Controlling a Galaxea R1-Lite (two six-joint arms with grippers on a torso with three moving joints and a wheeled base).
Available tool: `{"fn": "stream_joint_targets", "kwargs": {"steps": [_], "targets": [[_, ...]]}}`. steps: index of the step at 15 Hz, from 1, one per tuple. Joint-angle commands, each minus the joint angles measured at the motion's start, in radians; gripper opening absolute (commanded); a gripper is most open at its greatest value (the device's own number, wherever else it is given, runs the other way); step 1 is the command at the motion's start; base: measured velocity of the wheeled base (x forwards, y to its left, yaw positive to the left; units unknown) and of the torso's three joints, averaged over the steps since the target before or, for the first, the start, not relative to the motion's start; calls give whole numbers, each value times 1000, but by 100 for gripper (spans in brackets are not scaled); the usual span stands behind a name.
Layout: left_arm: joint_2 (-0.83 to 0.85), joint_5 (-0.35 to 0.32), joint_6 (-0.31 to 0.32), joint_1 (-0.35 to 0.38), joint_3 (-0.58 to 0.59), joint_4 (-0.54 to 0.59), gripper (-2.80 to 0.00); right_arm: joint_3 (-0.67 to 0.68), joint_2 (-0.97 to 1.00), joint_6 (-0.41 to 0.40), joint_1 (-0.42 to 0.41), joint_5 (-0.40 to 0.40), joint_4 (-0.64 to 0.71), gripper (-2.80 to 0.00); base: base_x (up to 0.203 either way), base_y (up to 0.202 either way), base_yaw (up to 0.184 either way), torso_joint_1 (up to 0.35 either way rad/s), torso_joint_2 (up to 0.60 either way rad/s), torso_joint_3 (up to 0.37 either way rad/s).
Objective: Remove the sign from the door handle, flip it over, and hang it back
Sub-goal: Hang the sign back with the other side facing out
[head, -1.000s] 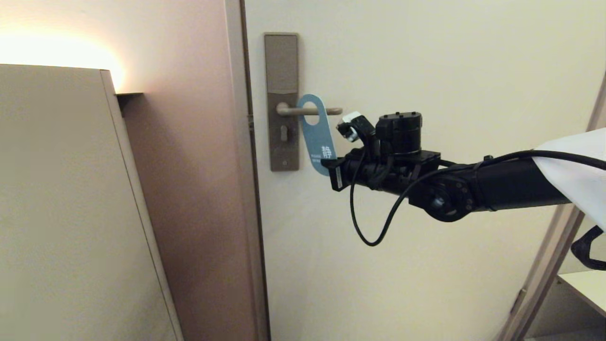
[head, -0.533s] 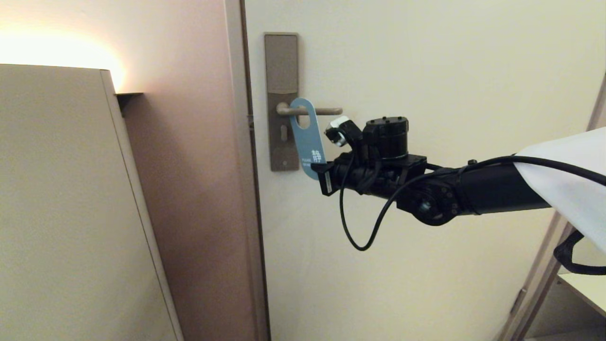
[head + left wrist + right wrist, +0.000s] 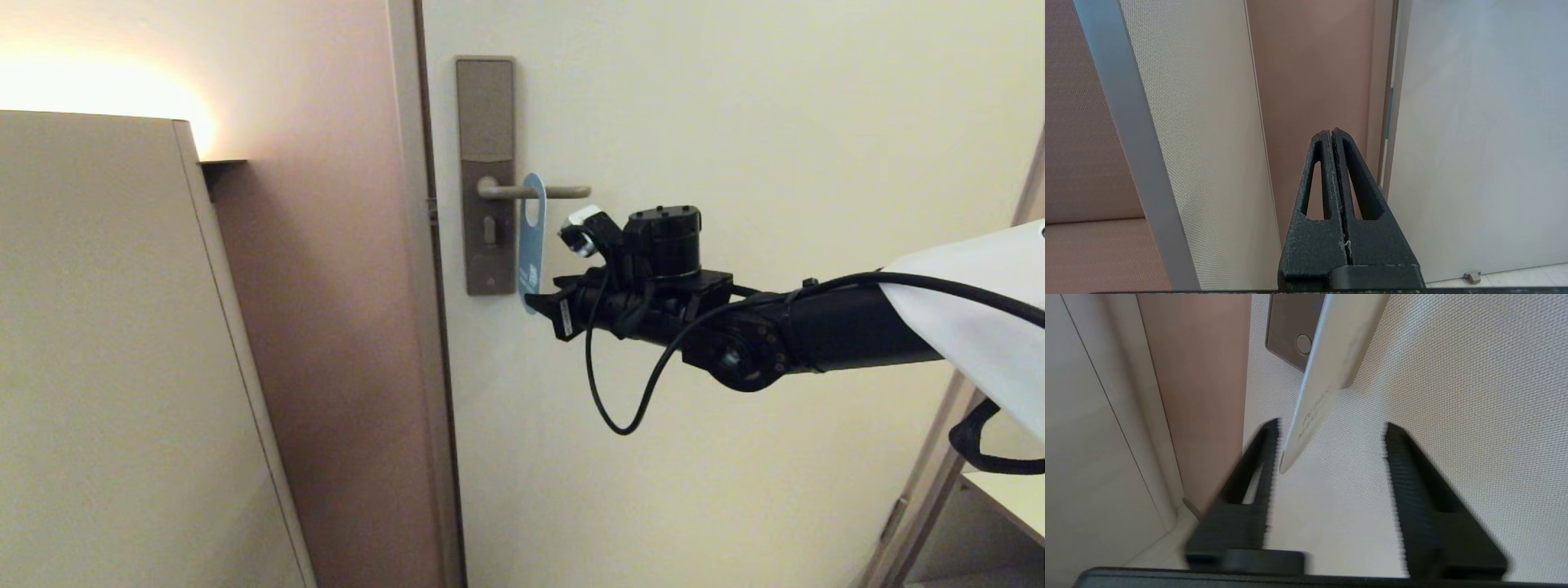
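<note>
Blue sign (image 3: 531, 237): I see it hanging by its round hole on the door handle (image 3: 535, 193), turned nearly edge-on to my head camera, its lower end just beside my right gripper.
Sign, right wrist view (image 3: 1327, 375): its pale face slants down between the two fingers, the tip close to one finger (image 3: 1267, 457); I cannot tell whether it touches.
Right gripper (image 3: 543, 304): I have it level at the door (image 3: 735, 122), below the handle, with the fingers spread wide apart and clamping nothing.
Lock plate (image 3: 486, 147): tall, bronze-grey, on the door edge, with the handle sticking out of it to the right in the head view.
Left gripper (image 3: 1333, 136): I see its fingers pressed together with nothing between them, pointing at a brown wall (image 3: 1314, 61) between a beige panel (image 3: 1200, 122) and the door.
</note>
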Motion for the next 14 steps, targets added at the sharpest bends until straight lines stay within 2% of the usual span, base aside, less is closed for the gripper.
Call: {"fn": "stream_joint_targets", "kwargs": {"steps": [1, 14], "targets": [[0, 0, 0, 0, 0, 0, -280, 3, -4, -1, 0, -1, -4, 0, 0, 0, 0, 0, 0, 0], [0, 0, 0, 0, 0, 0, -280, 48, -111, 3, -1, 6, -1, 0, 0, 0, 0, 0, 0, 0]]}}
